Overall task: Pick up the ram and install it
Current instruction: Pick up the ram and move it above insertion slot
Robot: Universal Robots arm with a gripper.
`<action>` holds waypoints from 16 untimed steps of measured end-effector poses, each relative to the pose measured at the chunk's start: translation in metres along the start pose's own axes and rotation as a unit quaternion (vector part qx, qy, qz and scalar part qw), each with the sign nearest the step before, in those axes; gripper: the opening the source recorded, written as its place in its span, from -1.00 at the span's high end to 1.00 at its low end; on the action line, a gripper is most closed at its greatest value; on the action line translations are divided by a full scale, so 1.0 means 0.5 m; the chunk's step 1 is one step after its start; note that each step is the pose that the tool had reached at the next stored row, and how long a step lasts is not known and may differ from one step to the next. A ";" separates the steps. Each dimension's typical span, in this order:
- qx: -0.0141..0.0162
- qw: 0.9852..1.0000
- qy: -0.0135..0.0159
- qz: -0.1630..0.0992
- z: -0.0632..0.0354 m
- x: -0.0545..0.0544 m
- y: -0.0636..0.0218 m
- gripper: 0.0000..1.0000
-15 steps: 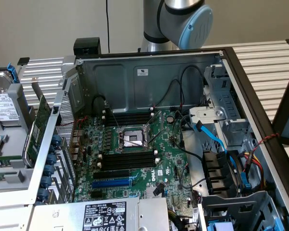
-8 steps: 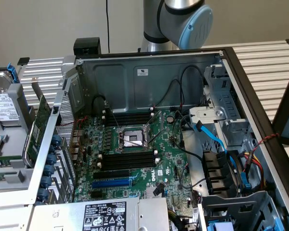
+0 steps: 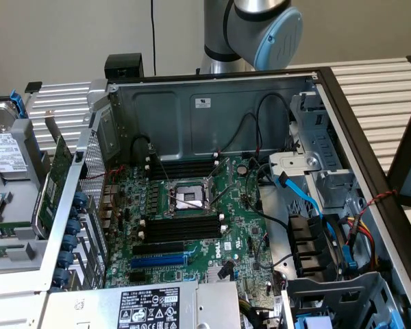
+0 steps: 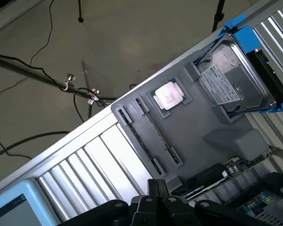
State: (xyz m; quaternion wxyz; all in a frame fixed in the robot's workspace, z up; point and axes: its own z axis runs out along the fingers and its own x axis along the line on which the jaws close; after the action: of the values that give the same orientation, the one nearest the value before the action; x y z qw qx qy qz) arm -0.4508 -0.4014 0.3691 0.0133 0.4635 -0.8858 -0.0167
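Observation:
My gripper (image 4: 158,189) hangs above the grey parts tray (image 4: 198,122), shut, with nothing between its black fingers. A long green circuit board with black chips (image 3: 57,179) stands on edge between that tray and the computer case wall. It looks like an expansion card, not the ram. In the wrist view this board edge (image 4: 243,162) runs along the tray's side near the case. The tray's two narrow holders (image 4: 148,136) each hold a thin ram stick on edge. On the motherboard, black memory slots (image 3: 178,231) lie on both sides of the CPU socket (image 3: 188,197).
On the tray lie a CPU chip (image 4: 168,96) and a hard drive (image 4: 233,80) in a blue caddy. Inside the case (image 3: 212,110), black and blue cables (image 3: 305,195) cross on the exterior view's right. The power supply (image 3: 147,307) sits in front. The arm's elbow (image 3: 264,27) rises behind the case.

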 end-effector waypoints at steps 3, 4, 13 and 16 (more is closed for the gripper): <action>0.001 1.000 0.000 -0.024 0.001 0.000 0.000 0.79; 0.002 1.000 0.000 -0.030 0.002 0.000 0.000 0.79; 0.007 0.995 0.000 -0.100 0.007 0.000 0.000 0.79; 0.007 0.992 0.001 -0.127 0.009 0.000 0.000 0.79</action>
State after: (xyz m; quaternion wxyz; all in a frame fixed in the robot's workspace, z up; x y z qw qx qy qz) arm -0.4508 -0.4014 0.3649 0.0084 0.5720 -0.8201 -0.0118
